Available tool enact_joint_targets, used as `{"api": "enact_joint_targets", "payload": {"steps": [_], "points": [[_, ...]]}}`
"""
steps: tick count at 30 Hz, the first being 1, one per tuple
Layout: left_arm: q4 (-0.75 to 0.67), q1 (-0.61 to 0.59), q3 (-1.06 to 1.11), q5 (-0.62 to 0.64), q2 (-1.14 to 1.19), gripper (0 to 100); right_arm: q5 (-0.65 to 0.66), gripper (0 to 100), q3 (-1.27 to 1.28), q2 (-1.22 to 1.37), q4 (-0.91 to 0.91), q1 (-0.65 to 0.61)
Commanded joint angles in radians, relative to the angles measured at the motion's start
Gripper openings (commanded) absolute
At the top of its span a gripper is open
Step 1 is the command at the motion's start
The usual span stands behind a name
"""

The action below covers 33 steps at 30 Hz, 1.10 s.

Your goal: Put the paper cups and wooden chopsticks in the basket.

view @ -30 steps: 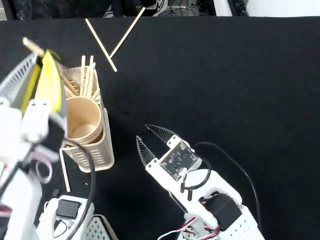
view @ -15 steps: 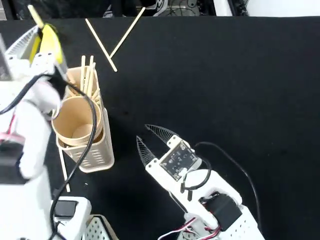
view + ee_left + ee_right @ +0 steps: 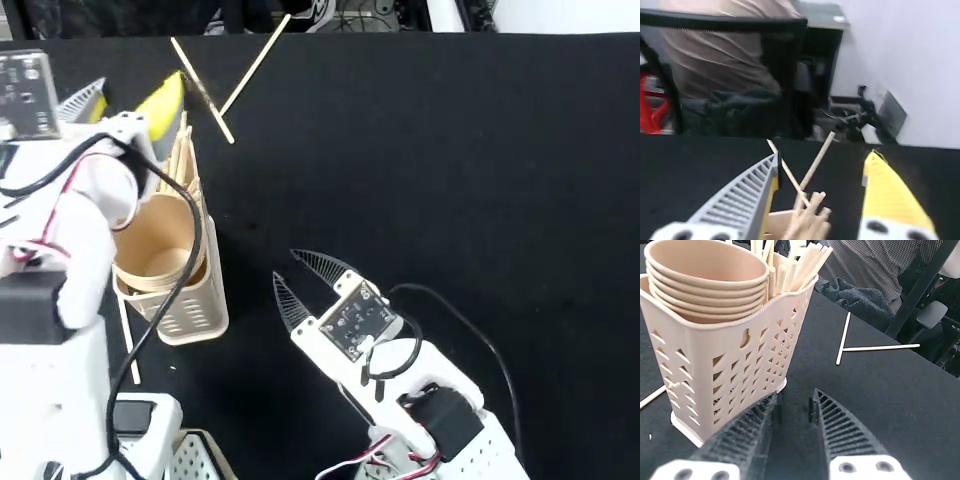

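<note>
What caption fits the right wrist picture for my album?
Black jaws stand open before a basket of stacked cups and chopsticks.

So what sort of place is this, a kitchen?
Probably a lab or office workroom, not a kitchen: small robot arms on a black table, with an office chair and loose cables behind it.

Bright, even overhead light. Basket (image 3: pixel 695 335) cut-outs dark; soft shade inside paper cups (image 3: pixel 705 262) in basket; table (image 3: pixel 450 150) around basket dull, unreflective.
</note>
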Motion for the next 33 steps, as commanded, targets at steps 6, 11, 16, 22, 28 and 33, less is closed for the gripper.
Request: {"api": "enact_joint_targets", "payload": {"steps": [6,11,16,22,28,33], "points": [[0.365,-0.486,-0.449,-0.012,0.149,28,0.008,10.6,-0.007,0.004,-0.028,0.083],[0.457,-0.622,-0.466,-0.133,0.407,28,0.006,10.6,-0.004,0.004,-0.035,0.095],[0.485,-0.693,-0.43,-0.15,0.717,28,0.006,10.6,-0.002,0.004,-0.035,0.095],[0.404,-0.624,-0.36,-0.146,1.046,28,0.006,10.6,-0.002,0.004,-0.035,0.095],[0.278,-0.489,-0.358,-0.109,1.25,28,0.006,10.6,-0.001,0.004,-0.035,0.095],[0.181,-0.427,-0.363,-0.032,1.33,28,0.008,10.6,0.012,0.004,-0.038,0.092]]}}
